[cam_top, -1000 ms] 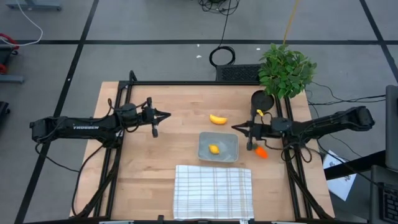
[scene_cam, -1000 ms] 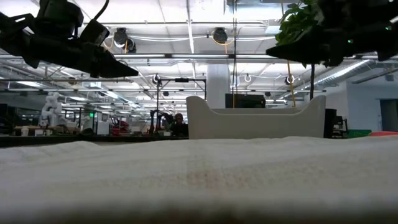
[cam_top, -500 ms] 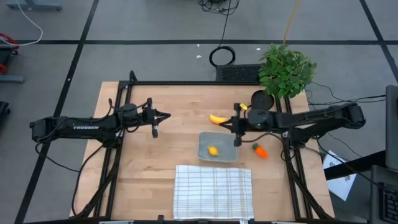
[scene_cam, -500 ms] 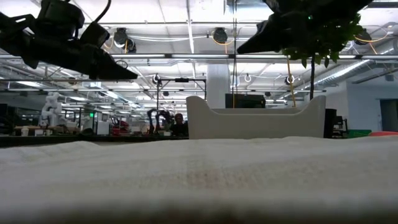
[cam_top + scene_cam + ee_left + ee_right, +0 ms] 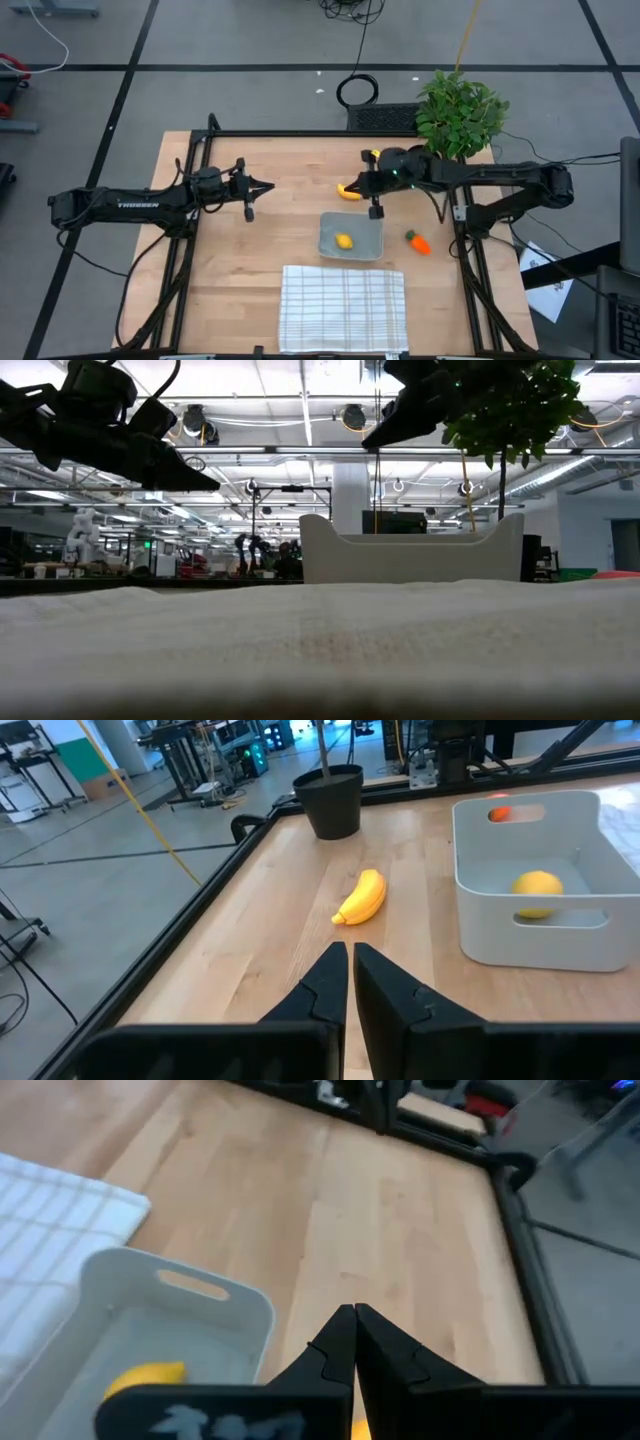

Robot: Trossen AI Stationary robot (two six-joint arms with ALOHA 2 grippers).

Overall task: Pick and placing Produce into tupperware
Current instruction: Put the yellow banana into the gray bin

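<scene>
The tupperware [image 5: 351, 237], a small grey-clear square box, sits on its base mid-table with the lemon-like lump [image 5: 343, 241] inside. The yellow banana [image 5: 348, 192] lies on the wood just beyond it, also clear in the left wrist view [image 5: 362, 898]. The orange carrot [image 5: 419, 242] lies to the right of the tupperware. My right gripper [image 5: 352, 183] is shut and raised over the banana, touching nothing. My left gripper [image 5: 268, 186] is shut, waiting above the table's left part and pointing toward the banana.
A white checked cloth [image 5: 343, 308] covers the near middle of the table. A leafy potted plant [image 5: 460, 110] stands at the far right corner, its black pot [image 5: 332, 800] beside my right arm. Bare wood lies between my left gripper and the banana.
My right gripper has risen and gone from beside the carrot toward the table's far left, past the tupperware's far right corner, until it is over the banana. It has tipped nose-down and stayed shut. The produce and the tupperware have not moved.
</scene>
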